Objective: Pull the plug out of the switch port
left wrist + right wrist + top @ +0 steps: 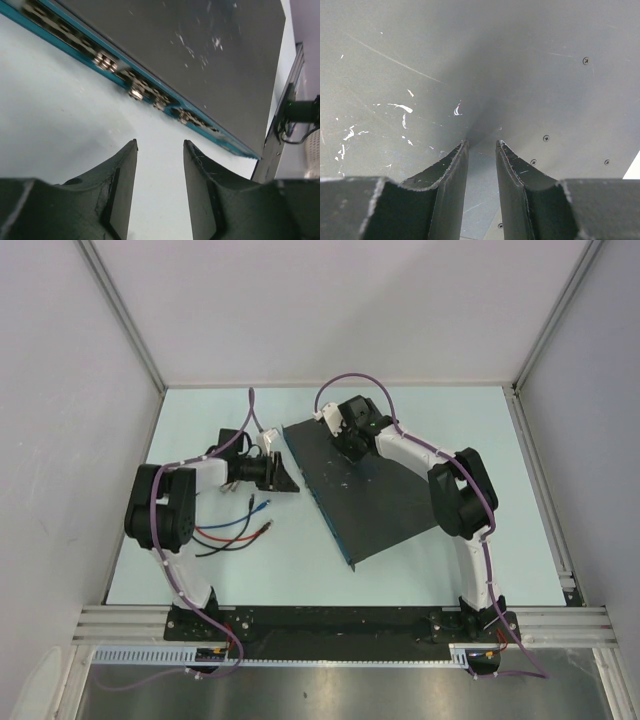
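The switch (385,495) is a flat black box lying at an angle mid-table, its scuffed top (495,60) marked with pale specks. In the left wrist view its blue edge holds a row of small sockets (135,90), and no cable leaves the sockets shown there. My left gripper (160,142) is open and empty, low over the table just short of that edge (290,480). My right gripper (482,142) rests its tips on the switch's top near the far end (345,447), jaws slightly apart with nothing between them. I cannot tell which loose end is the plug.
Red, blue and black cables (232,532) lie loose on the table left of the switch. Their ends (264,506) point toward it. A metal frame rail (540,495) runs along the table's right side, and walls enclose the table.
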`<state>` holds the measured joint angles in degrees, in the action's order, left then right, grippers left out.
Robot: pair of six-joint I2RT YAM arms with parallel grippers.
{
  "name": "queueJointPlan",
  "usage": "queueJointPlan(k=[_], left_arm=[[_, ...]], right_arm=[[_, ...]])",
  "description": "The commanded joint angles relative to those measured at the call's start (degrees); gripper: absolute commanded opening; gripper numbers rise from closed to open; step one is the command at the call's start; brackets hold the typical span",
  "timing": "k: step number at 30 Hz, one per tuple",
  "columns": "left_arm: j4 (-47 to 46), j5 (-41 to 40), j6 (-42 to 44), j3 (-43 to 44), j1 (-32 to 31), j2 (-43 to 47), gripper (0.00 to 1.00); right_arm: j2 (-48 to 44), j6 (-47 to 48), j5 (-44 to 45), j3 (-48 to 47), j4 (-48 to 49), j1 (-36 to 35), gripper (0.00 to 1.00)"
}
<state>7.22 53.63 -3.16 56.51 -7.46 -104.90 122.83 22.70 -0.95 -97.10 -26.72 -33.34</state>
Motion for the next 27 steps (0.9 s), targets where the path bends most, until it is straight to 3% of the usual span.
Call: queueJointPlan(k=[1, 10, 17, 27], left_arm=[[-5.56, 0.07, -8.26, 3.78, 0.7, -4.78, 0.48], [-7.05, 5.0, -11.95, 8.44, 1.31, -12.77, 0.49], [-20.31, 5.0, -25.47, 7.04, 1.31, -15.51, 0.42], [-20.76, 8.86, -24.88, 6.07, 1.14, -15.6, 0.41]], right_arm=[[8.22, -0.99, -3.53, 4.02, -6.85, -0.93, 0.35], [8.22, -0.99, -3.53, 4.55, -6.94, -0.93, 0.36], [8.31, -1.17, -3.62, 4.73, -7.2, -0.93, 0.36], [8.31, -0.9, -3.62, 5.08, -7.12, -1.11, 0.35]])
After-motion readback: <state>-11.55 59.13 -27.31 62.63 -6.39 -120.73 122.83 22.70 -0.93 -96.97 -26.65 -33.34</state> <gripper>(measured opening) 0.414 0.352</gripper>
